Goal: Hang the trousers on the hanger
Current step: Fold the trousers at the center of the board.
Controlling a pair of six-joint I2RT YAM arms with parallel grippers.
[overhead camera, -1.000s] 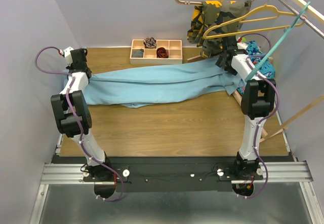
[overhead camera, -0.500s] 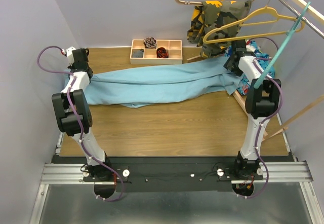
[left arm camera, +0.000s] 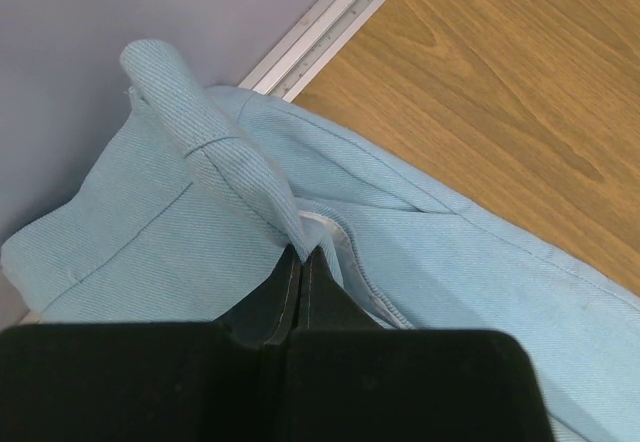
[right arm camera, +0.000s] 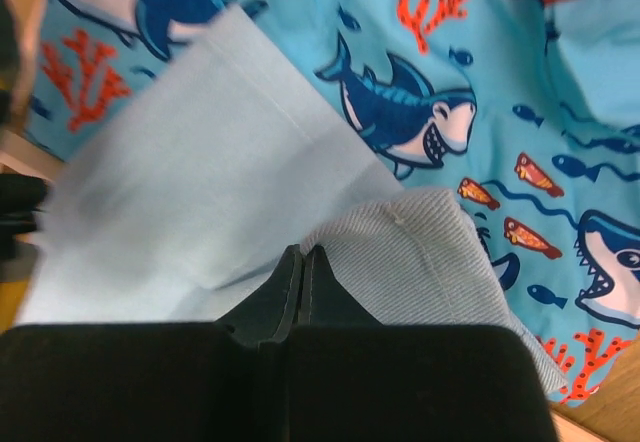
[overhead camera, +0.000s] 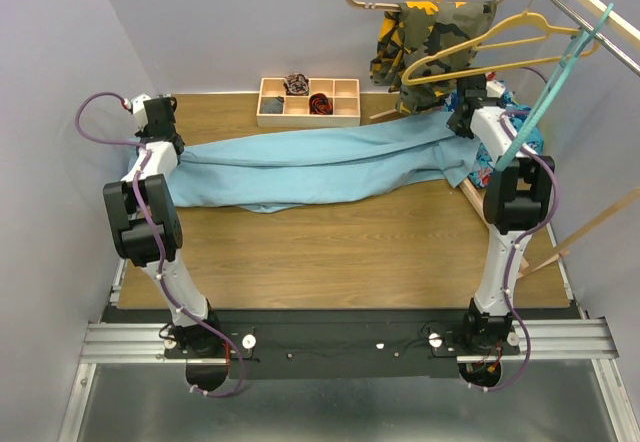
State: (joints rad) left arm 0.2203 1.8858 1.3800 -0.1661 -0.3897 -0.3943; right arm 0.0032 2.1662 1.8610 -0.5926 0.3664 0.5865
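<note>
Trousers [overhead camera: 310, 167], soft, limp, likely light, lie stretched in front of the wooden tray [overhead camera: 307, 101]; hanger [overhead camera: 556, 80] hangs well right of it; left gripper [left arm camera: 300, 257] and right gripper [right arm camera: 302, 255] each clamp shut on an end fold, sensible holds.

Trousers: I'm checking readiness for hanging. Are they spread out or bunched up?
Spread out: the trousers lie stretched lengthwise across the table, the left gripper pinching one end, the right gripper the other.
</note>
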